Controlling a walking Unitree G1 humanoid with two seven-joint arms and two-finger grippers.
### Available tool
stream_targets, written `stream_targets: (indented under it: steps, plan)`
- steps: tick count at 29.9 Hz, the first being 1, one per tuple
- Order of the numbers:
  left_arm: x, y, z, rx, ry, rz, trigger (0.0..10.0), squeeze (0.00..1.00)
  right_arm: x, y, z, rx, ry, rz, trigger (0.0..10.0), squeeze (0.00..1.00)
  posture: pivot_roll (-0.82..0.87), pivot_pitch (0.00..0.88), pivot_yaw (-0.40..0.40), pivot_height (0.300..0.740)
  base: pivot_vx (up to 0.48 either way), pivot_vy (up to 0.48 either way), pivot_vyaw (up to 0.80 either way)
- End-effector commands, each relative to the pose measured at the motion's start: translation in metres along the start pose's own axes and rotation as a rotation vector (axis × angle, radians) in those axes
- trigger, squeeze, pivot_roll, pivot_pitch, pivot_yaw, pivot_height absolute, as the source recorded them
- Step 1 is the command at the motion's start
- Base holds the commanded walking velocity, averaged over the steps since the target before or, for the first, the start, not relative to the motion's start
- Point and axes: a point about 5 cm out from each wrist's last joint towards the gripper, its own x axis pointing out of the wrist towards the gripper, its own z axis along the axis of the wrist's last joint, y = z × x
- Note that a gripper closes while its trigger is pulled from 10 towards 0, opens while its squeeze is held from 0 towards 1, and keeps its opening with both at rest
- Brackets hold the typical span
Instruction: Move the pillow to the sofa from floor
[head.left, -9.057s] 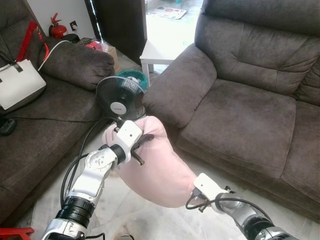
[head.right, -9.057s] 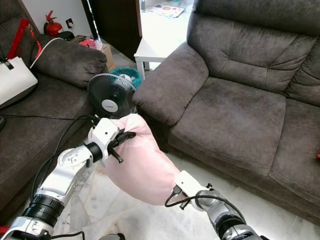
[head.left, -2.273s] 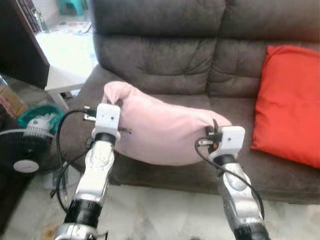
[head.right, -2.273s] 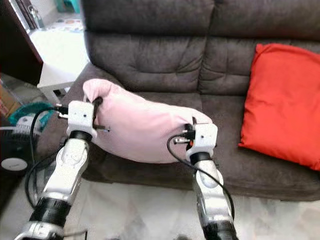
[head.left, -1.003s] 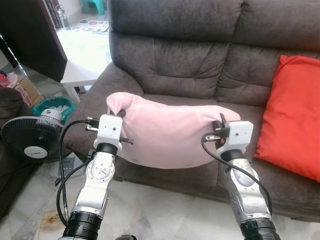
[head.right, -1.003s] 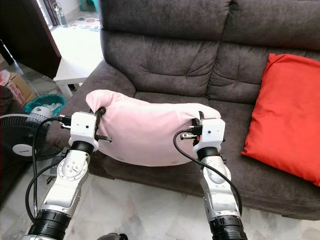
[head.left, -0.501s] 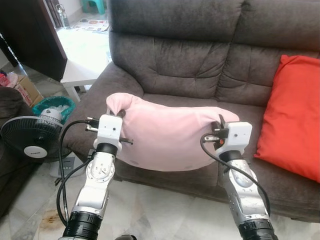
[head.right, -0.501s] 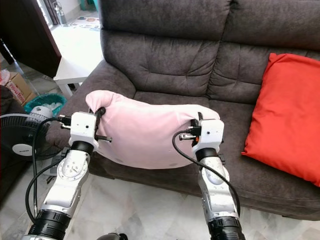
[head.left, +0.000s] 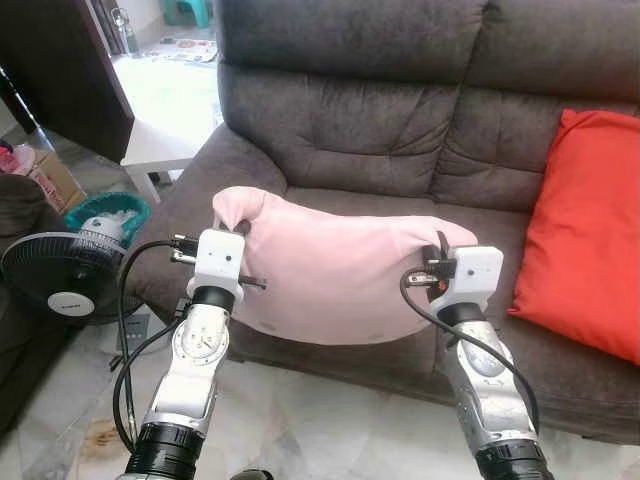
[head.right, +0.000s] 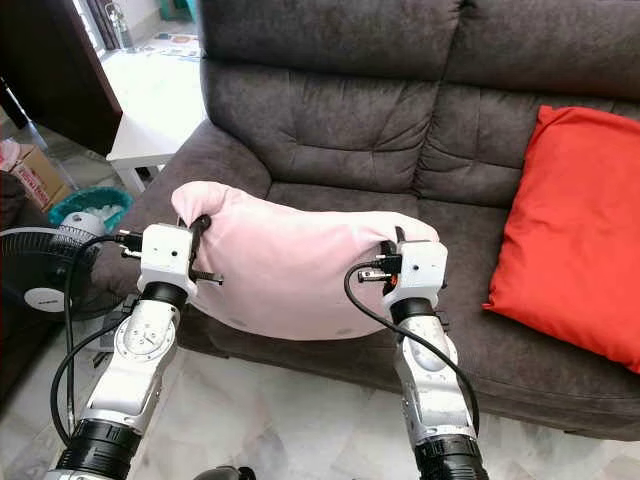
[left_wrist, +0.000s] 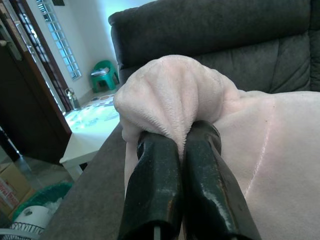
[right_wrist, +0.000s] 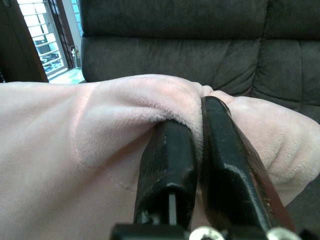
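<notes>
Head views: one pink pillow (head.left: 335, 275) hangs between two tools above the front edge of the dark sofa (head.left: 350, 110) seat — open cushion lies behind it; one red cushion (head.left: 585, 225) occupies the right end.

Left wrist view: left tool (left_wrist: 175, 142) pinches a pillow corner.

Right wrist view: right tool (right_wrist: 200, 125) is clamped on a pillow fold.

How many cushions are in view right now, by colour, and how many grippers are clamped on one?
Pink pillow: 1
Red cushion: 1
Grippers shut on the pink pillow: 2, left gripper and right gripper
Total: 2 cushions, 2 grippers
</notes>
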Motion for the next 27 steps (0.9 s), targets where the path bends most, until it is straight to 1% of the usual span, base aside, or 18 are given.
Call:
stream_targets:
  steps: [1, 24, 27]
  plan:
    - [0.0052, 0.0030, 0.0111, -0.005, -0.046, 0.007, 10.0, 0.00, 0.0043, 0.0017, 0.0142, 0.008, -0.078, -0.002, 10.0, 0.00, 0.09, 0.085, 0.003, 0.740, 0.000, 0.394, 0.00]
    - [0.0054, 0.0035, 0.0117, -0.007, -0.048, 0.013, 10.0, 0.00, 0.0050, 0.0019, 0.0134, 0.009, -0.073, -0.004, 10.0, 0.00, 0.10, 0.087, -0.002, 0.740, 0.000, 0.387, 0.00]
    - [0.0056, 0.0036, 0.0119, -0.005, -0.050, 0.014, 10.0, 0.00, 0.0051, 0.0020, 0.0135, 0.010, -0.074, -0.003, 10.0, 0.00, 0.10, 0.087, -0.001, 0.740, 0.000, 0.000, 0.00]
